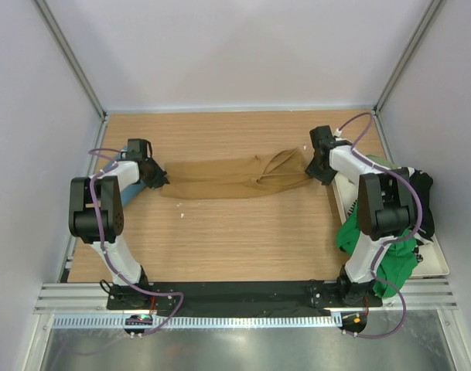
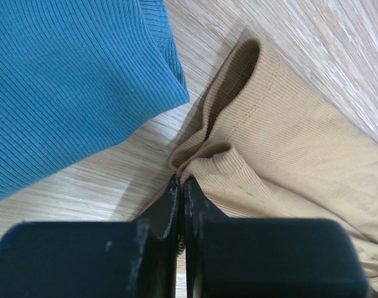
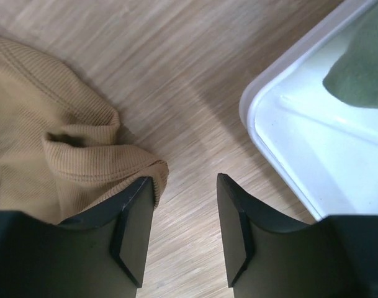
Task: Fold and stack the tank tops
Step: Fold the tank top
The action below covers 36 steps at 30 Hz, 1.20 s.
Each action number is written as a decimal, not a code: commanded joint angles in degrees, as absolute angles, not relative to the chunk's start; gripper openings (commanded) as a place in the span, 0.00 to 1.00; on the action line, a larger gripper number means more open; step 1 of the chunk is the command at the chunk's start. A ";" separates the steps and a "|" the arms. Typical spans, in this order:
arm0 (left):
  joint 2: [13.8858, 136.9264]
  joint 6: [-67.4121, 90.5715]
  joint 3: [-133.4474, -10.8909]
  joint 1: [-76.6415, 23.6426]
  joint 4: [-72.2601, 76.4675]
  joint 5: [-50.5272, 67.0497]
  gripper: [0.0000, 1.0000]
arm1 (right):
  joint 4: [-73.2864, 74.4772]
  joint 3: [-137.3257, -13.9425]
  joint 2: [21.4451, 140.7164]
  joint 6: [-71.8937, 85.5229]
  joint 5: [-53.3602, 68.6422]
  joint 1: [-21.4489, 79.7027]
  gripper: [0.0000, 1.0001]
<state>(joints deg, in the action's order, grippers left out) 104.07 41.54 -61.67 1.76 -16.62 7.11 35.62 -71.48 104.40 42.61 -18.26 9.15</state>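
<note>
A tan tank top [image 1: 227, 179] lies stretched in a long band across the wooden table. My left gripper [image 1: 156, 178] is shut on its left end; in the left wrist view the jaws pinch a bunched tan fold [image 2: 204, 158] at my gripper [image 2: 180, 183]. A folded teal tank top [image 2: 64, 81] lies beside it, and shows by the left arm [image 1: 131, 189]. My right gripper [image 1: 319, 171] is open at the tan top's right end; in the right wrist view [image 3: 185, 217] nothing lies between the jaws, and the tan cloth [image 3: 58, 155] rests against the left finger.
A white tray [image 3: 294, 143] stands at the right edge of the table [image 1: 235, 247], holding a pile of green [image 1: 396, 259] and black [image 1: 422, 189] tops under the right arm. The enclosure walls close in the back and both sides.
</note>
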 commanded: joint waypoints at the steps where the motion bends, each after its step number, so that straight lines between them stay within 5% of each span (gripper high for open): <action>1: 101.87 40.43 -61.26 1.67 -18.02 4.75 0.00 | 34.54 -72.87 101.27 41.31 -20.64 8.88 0.52; 5: 101.87 40.43 -61.61 1.41 -18.02 4.66 0.00 | 34.36 -71.98 97.56 40.17 -24.17 8.88 0.73; 7: 101.78 40.43 -61.70 1.32 -18.02 4.57 0.00 | 33.58 -70.94 95.64 39.47 -20.25 8.79 0.76; 13: 101.60 40.61 -62.05 0.70 -18.10 4.48 0.00 | 31.46 -68.03 94.22 40.60 -8.89 9.23 0.64; 22: 101.43 40.78 -62.93 0.53 -18.81 3.96 0.00 | 31.99 -67.67 95.80 39.29 -8.88 10.46 0.72; 29: 101.07 40.69 -63.19 0.61 -19.25 3.69 0.00 | 22.94 -64.33 90.08 30.34 6.49 14.93 0.54; 36: 100.55 40.78 -63.02 -1.14 -19.42 3.43 0.00 | 20.75 -68.90 95.09 29.79 10.80 22.23 0.64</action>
<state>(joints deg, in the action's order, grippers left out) 103.20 41.52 -61.69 -0.30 -18.35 4.54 24.77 -66.30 93.95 30.92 6.52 21.56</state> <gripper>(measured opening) 0.009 0.632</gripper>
